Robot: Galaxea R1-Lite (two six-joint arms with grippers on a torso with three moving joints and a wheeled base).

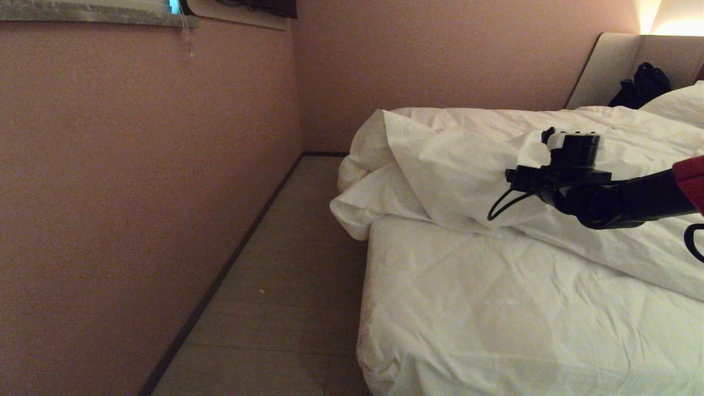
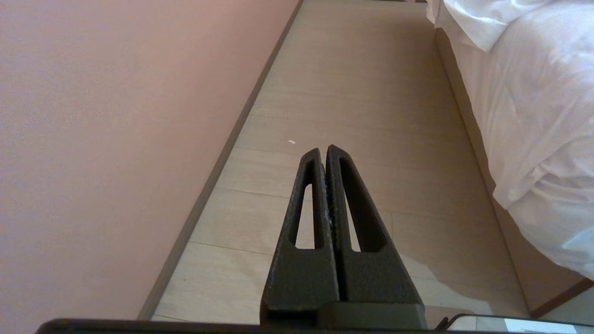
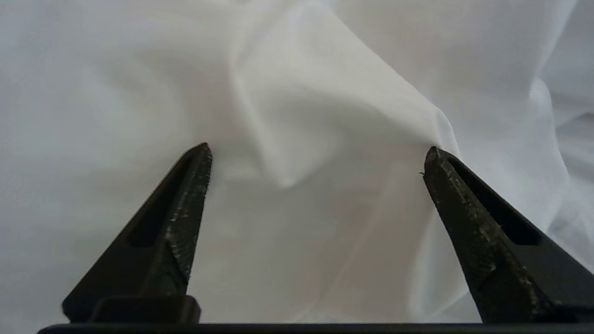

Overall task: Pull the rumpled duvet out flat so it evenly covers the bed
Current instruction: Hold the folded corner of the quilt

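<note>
Head view first: the duvet (image 1: 495,165) is bunched in a thick, rumpled ridge across the middle of the bed (image 1: 495,308), its folded corner spilling over the bed's left edge towards the floor (image 1: 286,264), while the stretch nearer the foot lies bare under a wrinkled white sheet (image 1: 522,330). And there's the right arm, reaching in from the right-hand side over that ridge, right gripper (image 1: 517,177) out in front above the duvet's near slope. Right wrist view now, and the jaws are spread wide, nothing between them but air, fingertips (image 3: 199,157) poised over a soft twisted fold of white cloth; whether the tips actually brush the fabric is hard to call from this close, so I'll say just above or barely on it. Over to the left wrist view: left gripper (image 2: 323,153) hangs beside the bed's left side, pointing along the floor, fingers pressed tight together with nothing caught in them, and the pink wall (image 2: 116,116) runs alongside. Back up at the head of the bed, a pillow (image 1: 679,102) sits at the far right corner, a dark bag (image 1: 641,85) leans against the padded headboard (image 1: 610,66) behind it.
</note>
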